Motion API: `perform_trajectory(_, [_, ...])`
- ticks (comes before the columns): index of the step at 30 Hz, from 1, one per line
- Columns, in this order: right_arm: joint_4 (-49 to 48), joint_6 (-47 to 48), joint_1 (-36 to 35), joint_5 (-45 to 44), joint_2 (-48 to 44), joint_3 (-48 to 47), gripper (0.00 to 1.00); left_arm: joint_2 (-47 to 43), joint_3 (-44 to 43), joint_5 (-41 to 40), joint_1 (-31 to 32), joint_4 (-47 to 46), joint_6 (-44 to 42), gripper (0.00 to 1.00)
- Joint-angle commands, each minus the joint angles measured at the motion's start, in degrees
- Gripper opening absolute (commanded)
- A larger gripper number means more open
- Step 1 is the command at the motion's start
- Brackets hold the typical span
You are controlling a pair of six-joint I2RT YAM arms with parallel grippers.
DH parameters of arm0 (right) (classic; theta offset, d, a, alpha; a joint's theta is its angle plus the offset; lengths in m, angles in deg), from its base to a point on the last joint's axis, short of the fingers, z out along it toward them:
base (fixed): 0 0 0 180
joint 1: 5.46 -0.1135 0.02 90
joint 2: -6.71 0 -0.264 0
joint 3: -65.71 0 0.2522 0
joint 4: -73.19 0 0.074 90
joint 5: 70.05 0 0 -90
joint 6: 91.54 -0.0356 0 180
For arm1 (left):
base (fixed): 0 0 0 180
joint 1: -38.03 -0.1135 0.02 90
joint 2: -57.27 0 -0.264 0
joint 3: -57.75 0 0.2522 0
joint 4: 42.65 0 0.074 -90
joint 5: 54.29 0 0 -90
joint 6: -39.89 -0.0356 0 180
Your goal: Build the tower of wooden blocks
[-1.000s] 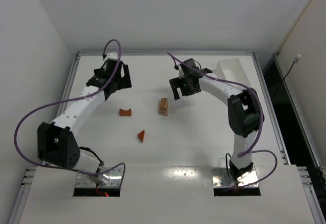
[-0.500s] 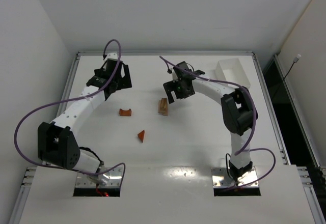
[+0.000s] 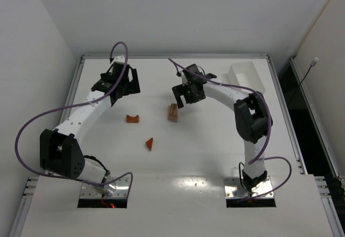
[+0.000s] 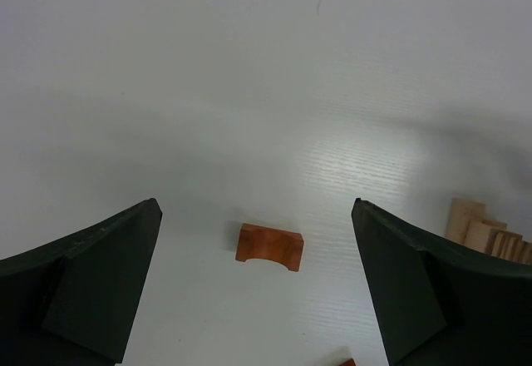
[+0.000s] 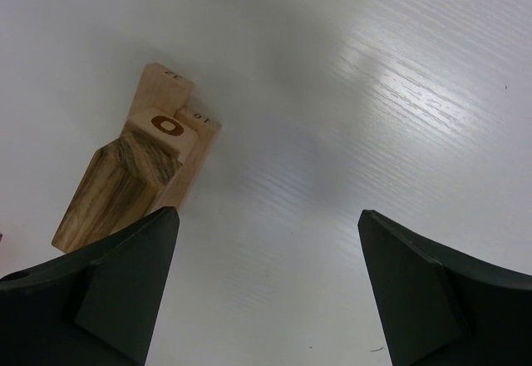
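The wood block tower (image 3: 172, 112) is a short stack of pale tan blocks near the table's middle. In the right wrist view the wood block tower (image 5: 137, 166) shows at upper left, beside my left finger, not between the fingers. My right gripper (image 3: 186, 96) (image 5: 268, 211) hangs open just behind and to the right of the tower. A reddish-brown arch (image 3: 132, 119) (image 4: 269, 246) lies flat on the table, with my left gripper (image 3: 121, 92) (image 4: 256, 203) open above and behind it. A reddish-brown wedge (image 3: 150, 144) lies nearer the arm bases.
A white plastic bin (image 3: 245, 76) stands at the back right of the table. The tower's edge (image 4: 486, 233) shows beside the right finger in the left wrist view. Raised rails run along the table's sides.
My right arm has swung left and come closer to the tower, uncovering the white bin. The left arm and the blocks have not moved.
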Motion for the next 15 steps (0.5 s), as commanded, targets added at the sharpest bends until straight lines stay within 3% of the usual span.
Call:
perform_trajectory(1, [-1.3,-1.0,-0.4,0.1,1.5,-2.6,0.88,-0.1,-0.3,0.6,-0.5,-1.7,1.0,1.0])
perform_trajectory(15, [-1.3,-1.0,-0.4,0.7,2.1,-3.2,0.88,0.4,-0.3,1.7,-0.5,-1.7,1.5,1.0])
